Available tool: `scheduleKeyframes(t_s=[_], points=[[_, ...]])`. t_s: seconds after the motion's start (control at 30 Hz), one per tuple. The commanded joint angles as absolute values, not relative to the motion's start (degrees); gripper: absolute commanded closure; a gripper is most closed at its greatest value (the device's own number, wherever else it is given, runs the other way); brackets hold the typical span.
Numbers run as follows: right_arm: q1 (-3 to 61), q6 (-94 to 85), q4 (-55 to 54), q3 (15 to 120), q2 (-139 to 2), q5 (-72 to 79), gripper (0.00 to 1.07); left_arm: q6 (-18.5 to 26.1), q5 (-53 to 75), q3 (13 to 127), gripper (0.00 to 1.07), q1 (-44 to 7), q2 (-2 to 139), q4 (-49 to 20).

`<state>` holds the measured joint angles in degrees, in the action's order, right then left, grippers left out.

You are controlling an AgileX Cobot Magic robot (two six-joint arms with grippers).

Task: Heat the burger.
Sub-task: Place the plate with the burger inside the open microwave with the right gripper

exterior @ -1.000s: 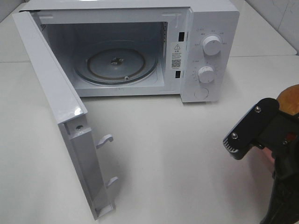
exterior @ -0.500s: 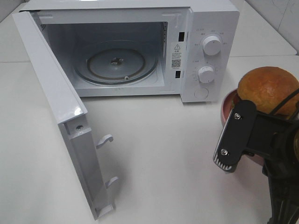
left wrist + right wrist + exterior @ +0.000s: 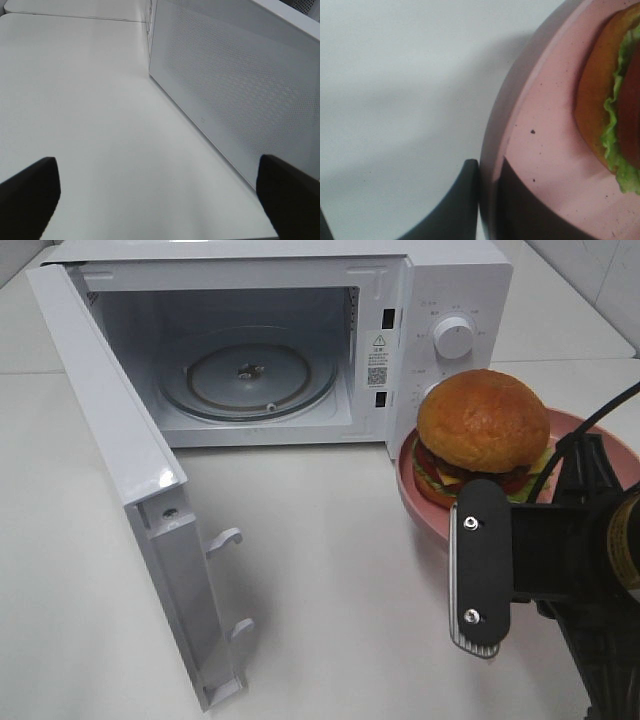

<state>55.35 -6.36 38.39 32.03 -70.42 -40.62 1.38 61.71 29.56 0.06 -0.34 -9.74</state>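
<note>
left claw (image 3: 157,175) — spread wide | right claw (image 3: 487,172) — pinching pink plate (image 3: 540,125) rim

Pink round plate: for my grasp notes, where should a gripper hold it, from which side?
Pinch the pink plate by its thin raised rim, from the edge away from the white microwave; the golden-brown burger fills the middle. The right gripper grips there.

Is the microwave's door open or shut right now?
Open: the door stands wide at the left of the microwave, exposing its empty glass turntable.

Burger (image 3: 483,425) on plate (image 3: 415,502) carried left, now before microwave control panel (image 3: 470,295).
</note>
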Motion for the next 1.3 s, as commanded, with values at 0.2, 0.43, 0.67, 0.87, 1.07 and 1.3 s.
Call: scheduleKeyframes(t_s=[0.2, 0.43, 0.67, 0.87, 1.07, 1.3], points=[[55.58, -19.65, 41.42, 32.37, -69.96, -32.09, 1.06, 1.38, 60.96, 29.45, 0.06, 0.17, -1.26, -9.80], [53.17, -25.67, 40.68, 32.37, -70.07, -26.01, 1.06, 1.38, 60.96, 29.45, 0.06, 0.17, -1.26, -9.80], [48.93, -36.96, 36.44, 32.37, -70.42, -18.96, 1.06, 1.38, 60.96, 29.45, 0.06, 0.17, -1.26, -9.80], [45.44, -48.36, 29.68, 32.37, -72.25, -15.30, 1.07, 1.38, 60.96, 29.45, 0.06, 0.17, -1.26, -9.80], [42.40, -57.70, 23.38, 32.49, -75.40, -11.52, 1.07, 1.38, 60.96, 29.45, 0.06, 0.17, -1.26, -9.80], [41.88, -63.25, 18.28, 33.86, -77.12, -9.51, 1.07, 1.38, 60.96, 29.45, 0.06, 0.17, -1.26, -9.80]])
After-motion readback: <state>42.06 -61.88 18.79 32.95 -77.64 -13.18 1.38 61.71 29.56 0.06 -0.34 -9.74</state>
